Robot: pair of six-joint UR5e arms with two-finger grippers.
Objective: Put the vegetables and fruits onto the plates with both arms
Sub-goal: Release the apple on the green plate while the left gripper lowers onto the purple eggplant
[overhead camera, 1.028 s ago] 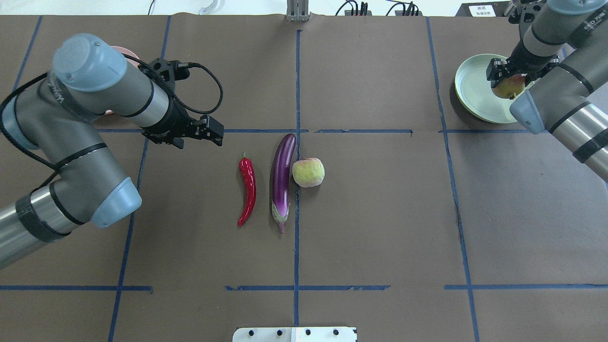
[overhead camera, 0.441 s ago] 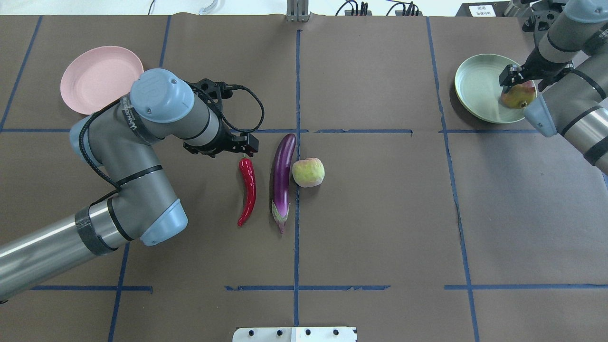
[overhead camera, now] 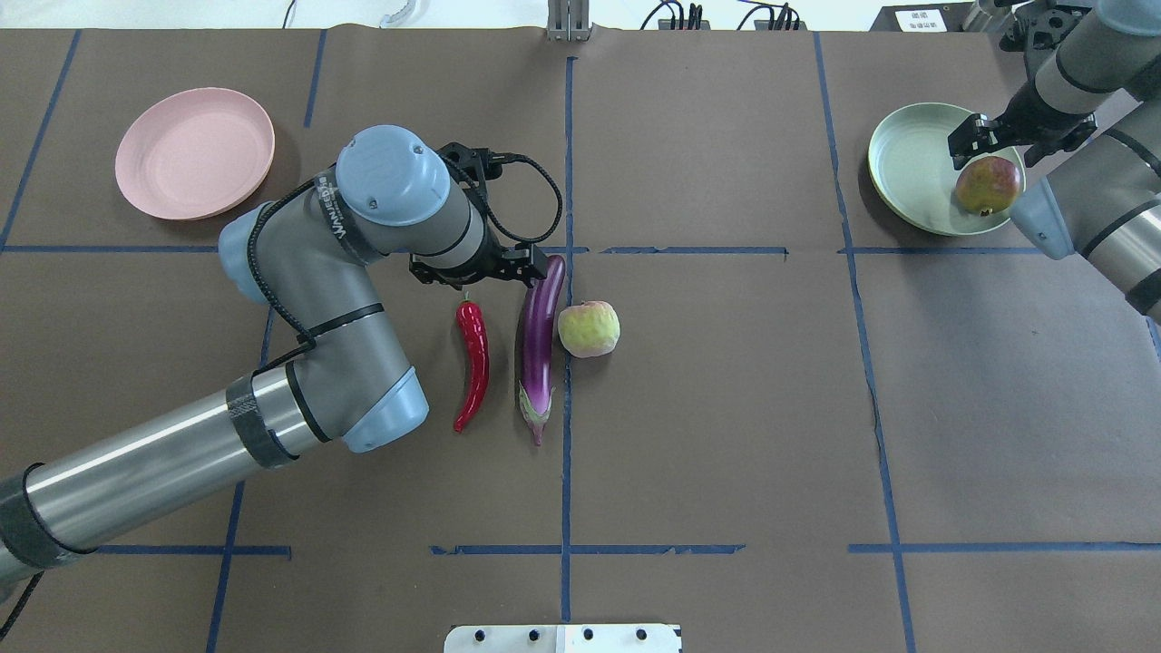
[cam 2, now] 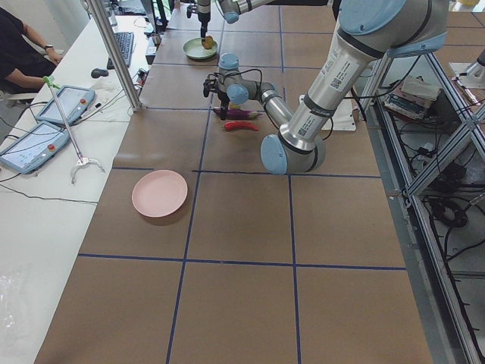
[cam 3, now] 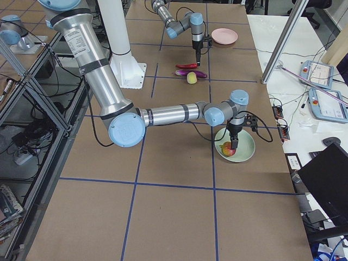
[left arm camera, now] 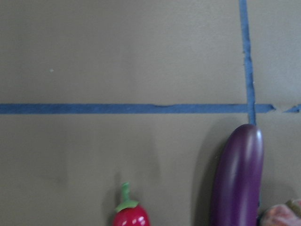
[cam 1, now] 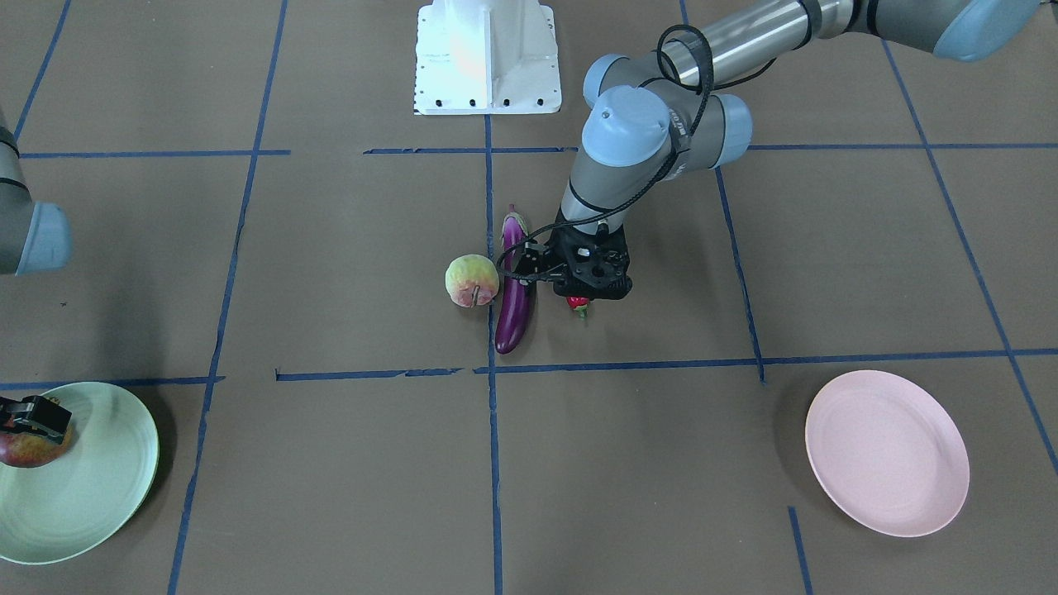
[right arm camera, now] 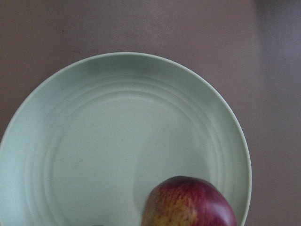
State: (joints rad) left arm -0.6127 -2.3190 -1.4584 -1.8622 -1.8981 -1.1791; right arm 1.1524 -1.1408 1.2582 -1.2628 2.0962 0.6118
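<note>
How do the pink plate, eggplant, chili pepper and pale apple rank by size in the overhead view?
Largest: pink plate.
Then: eggplant.
Last, too alike to rank: chili pepper (longer), pale apple (wider).

eggplant [overhead camera: 539,340]: glossy, smooth | chili pepper [overhead camera: 473,363]: glossy | pink plate [overhead camera: 195,152]: matt | green plate [right arm camera: 117,141]: matt, speckled | table cover [overhead camera: 726,435]: matt brown paper | left arm [overhead camera: 136,472]: satin metal

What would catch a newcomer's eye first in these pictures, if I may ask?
The left gripper hangs by the stem end of a red chili, which lies mid-table in a row with a purple eggplant and a pale round fruit. At the overhead view's far right, a red apple sits on the green plate under the right gripper; the pink plate at far left is bare.
</note>
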